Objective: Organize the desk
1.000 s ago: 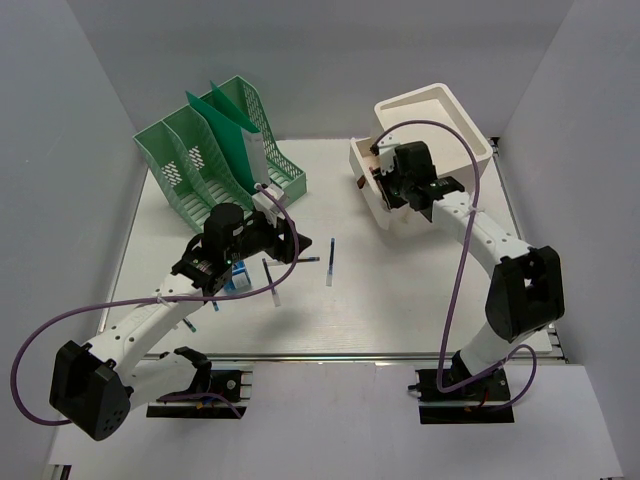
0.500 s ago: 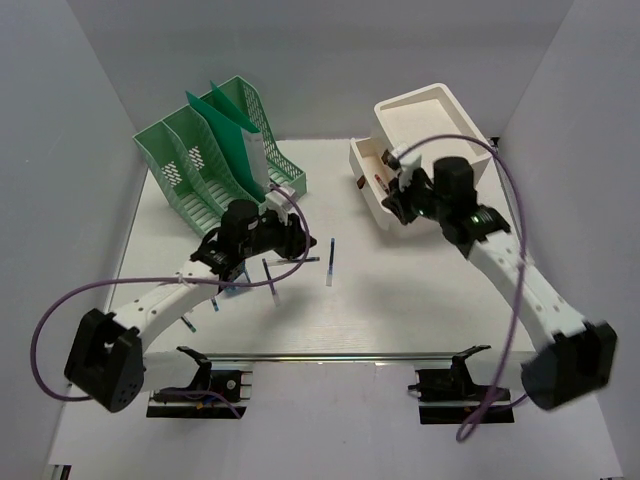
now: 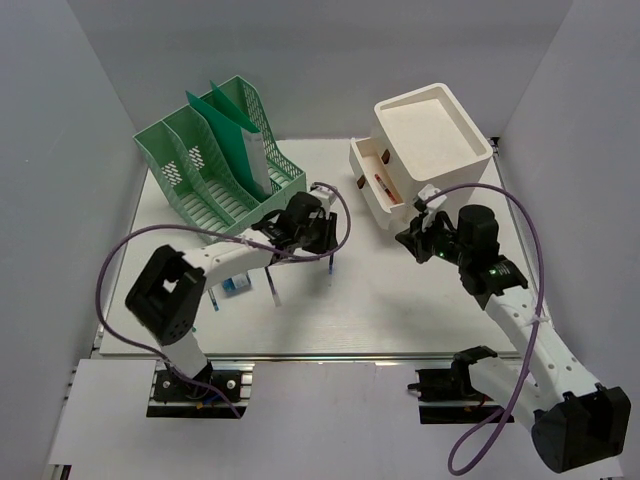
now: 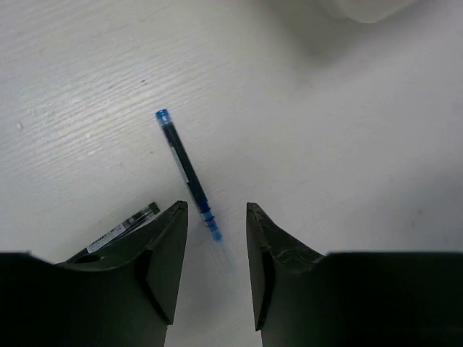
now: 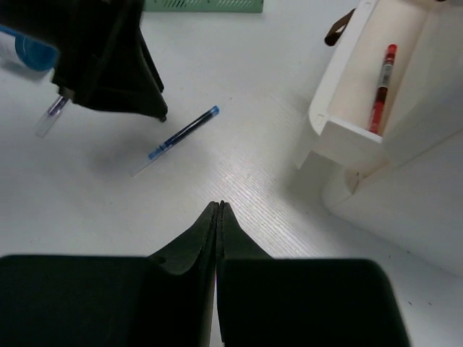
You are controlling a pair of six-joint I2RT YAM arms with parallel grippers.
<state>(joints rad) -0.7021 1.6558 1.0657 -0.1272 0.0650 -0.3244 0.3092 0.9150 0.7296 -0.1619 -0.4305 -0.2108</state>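
The desk (image 3: 400,310) is a white tabletop. A blue pen (image 4: 184,163) lies on it at the middle, and the fingers of my left gripper (image 4: 215,213) hover above it. Those jaws stand apart well above the pen without touching it. From above, my left gripper (image 3: 328,250) covers the upper part of that blue pen (image 3: 330,270). My right gripper (image 5: 219,207) is shut on nothing and hovers over bare desk. In the top view my right gripper (image 3: 405,243) sits in front of the drawer box.
A white drawer box (image 3: 432,128) stands at the back right, its open drawer (image 5: 362,79) holding a red pen (image 5: 382,79). A green file organizer (image 3: 215,155) stands at the back left. Other pens (image 3: 272,285) and a small blue-and-white item (image 3: 237,285) lie front left. A black pen (image 4: 119,230) lies beside my left finger.
My left arm has swung right from the pens at the left to over the blue pen, jaws narrower. My right gripper has pulled back from the drawer and shut.
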